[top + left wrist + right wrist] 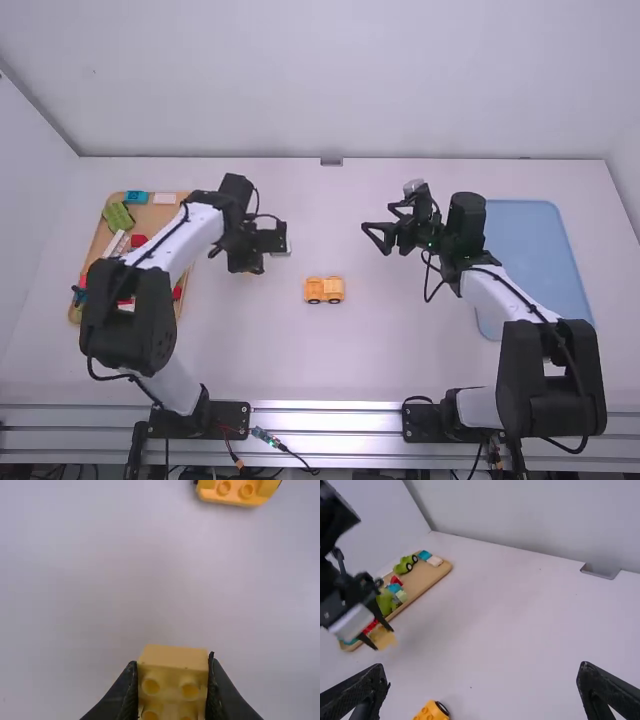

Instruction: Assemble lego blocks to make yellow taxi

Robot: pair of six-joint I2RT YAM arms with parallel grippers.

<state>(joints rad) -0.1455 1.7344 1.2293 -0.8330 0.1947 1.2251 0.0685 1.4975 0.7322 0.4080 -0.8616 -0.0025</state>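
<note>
Pinching a yellow block (pixel 172 657), the left gripper (pixel 172 682) hangs left of the wheeled yellow piece (pixel 324 290), which I see lying mid-table, lengthwise left to right; the right gripper (pixel 484 672) gapes empty.

On the white table (pixel 300 370), the yellow car (pixel 324 290) stands near the middle, between the wooden tray (pixel 152 213) at left and the blue tray (pixel 535 250) at right. The left arm (pixel 186 240) extends across the wooden tray, partly hiding its contents, among them a green block (pixel 117 216), a blue block (pixel 136 197) and a red block (pixel 139 241); its gripper (pixel 262 245) lies between tray and car. The right arm (pixel 508 295) crosses part of the blue tray, its gripper (pixel 378 222) directed left, fingers apart, beyond the car and to its right.
</note>
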